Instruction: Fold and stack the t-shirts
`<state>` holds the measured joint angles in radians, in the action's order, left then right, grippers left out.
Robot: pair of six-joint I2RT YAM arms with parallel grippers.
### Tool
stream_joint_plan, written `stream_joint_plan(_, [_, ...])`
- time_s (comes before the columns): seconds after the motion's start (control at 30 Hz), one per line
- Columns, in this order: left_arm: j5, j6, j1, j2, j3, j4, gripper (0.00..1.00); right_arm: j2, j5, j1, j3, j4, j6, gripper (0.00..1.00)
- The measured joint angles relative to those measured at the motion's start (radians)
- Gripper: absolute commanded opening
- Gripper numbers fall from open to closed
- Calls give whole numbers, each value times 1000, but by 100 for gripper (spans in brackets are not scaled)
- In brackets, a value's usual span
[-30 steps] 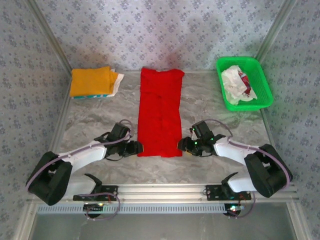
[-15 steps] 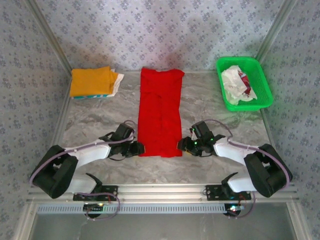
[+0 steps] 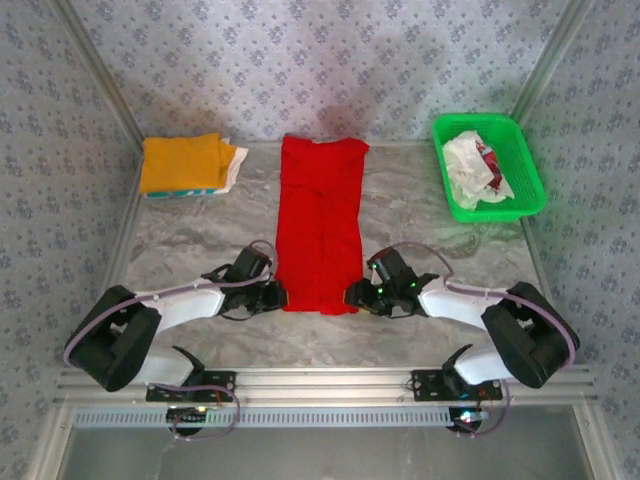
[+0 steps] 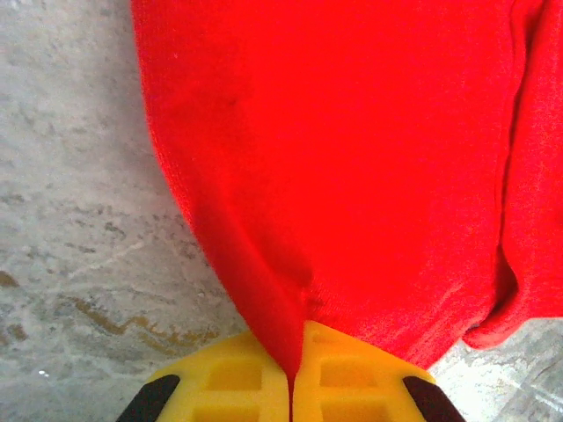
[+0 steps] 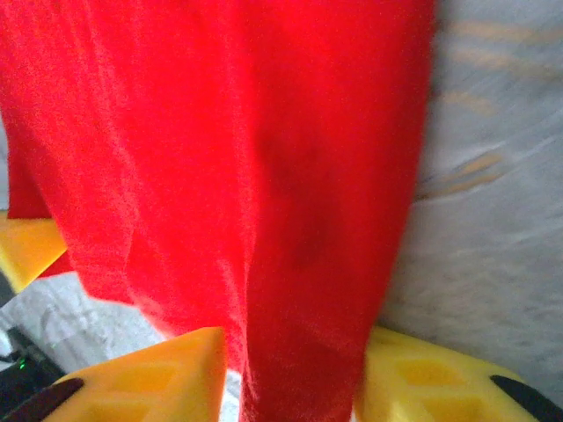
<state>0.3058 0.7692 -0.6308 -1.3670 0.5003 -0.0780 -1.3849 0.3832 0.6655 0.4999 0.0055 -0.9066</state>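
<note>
Sitting at ten o'clock, a folded stack (image 3: 185, 165) topped by an orange shirt (image 3: 180, 160) looks done; a crumpled white shirt (image 3: 468, 168) waits in the green basket (image 3: 522, 205) at two o'clock. The red shirt (image 3: 320, 225) lies mid-table as a long strip, its crosswise fold not yet made. Pressed together, the left gripper (image 3: 283, 297) pinches the strip's seven-o'clock corner. The right gripper (image 3: 352, 297) straddles the five-o'clock corner, part spread; whether it clamps, I cannot tell.

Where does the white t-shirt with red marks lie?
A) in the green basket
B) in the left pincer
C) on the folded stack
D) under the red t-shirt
A: the white t-shirt with red marks lies crumpled inside the green basket, far right.
</note>
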Motion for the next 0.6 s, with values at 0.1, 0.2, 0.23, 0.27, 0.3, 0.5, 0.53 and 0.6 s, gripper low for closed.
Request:
stream_joint_plan(0.1, [-8,0,0,0,0,0,0,-6,2,10,0,3,-14,23])
stream_joint_plan(0.2, [-14,0,0,5,0,-3,0,-8,-4,8,0,-4,-25,14])
stream_joint_plan(0.23, [-15,0,0,8,0,-5,0,-7,-6,6,0,-9,-26,11])
stream_joint_plan(0.27, [-15,0,0,12,0,-8,0,-6,-9,3,0,-14,-25,8])
stream_joint_plan(0.3, [-18,0,0,21,0,-12,0,-3,-12,1,0,-23,-26,4])
stream_joint_plan(0.5, [-22,-1,-1,77,-3,-23,0,35,-29,-14,1,-69,-12,0])
stream_joint_plan(0.53, [-22,-1,-4,81,-10,-23,0,39,-30,-16,1,-77,-8,0])
stream_joint_plan(0.6, [-22,0,-15,84,-25,-23,0,49,-31,-16,0,-85,-2,0])
